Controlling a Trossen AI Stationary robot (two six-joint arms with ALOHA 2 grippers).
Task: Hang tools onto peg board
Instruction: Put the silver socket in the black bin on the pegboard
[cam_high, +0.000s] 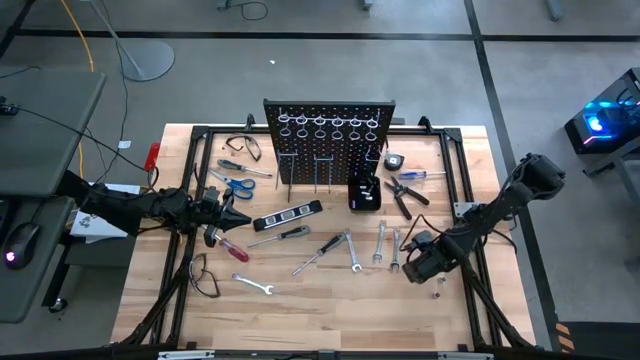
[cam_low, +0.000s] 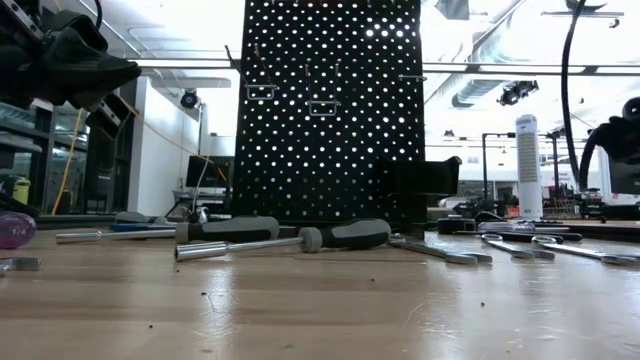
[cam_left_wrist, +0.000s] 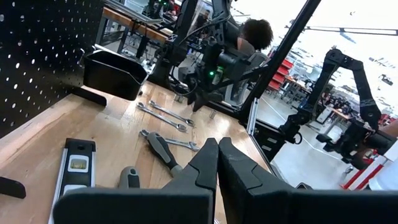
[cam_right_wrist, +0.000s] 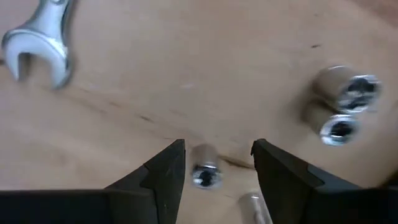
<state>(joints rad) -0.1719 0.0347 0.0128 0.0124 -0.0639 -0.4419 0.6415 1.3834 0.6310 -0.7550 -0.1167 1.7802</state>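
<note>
Currently, right gripper (cam_right_wrist: 216, 163): dark fingers parted low over the wooden table (cam_high: 300, 300), straddling a small silver socket (cam_right_wrist: 204, 169), nothing clamped. Left gripper (cam_left_wrist: 217, 163): fully closed, empty. Black upright perforated peg board (cam_high: 330, 135) stands at the table's far side; silver wrenches (cam_high: 355, 252) lie flat.

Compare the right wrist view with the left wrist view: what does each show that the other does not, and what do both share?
Right wrist only: a close view of small silver sockets.
Left wrist only: the shut left gripper, the black perforated peg board, a small black box and a grey-handled screwdriver.
Both: the right gripper, silver wrenches and the light wooden table.
</note>
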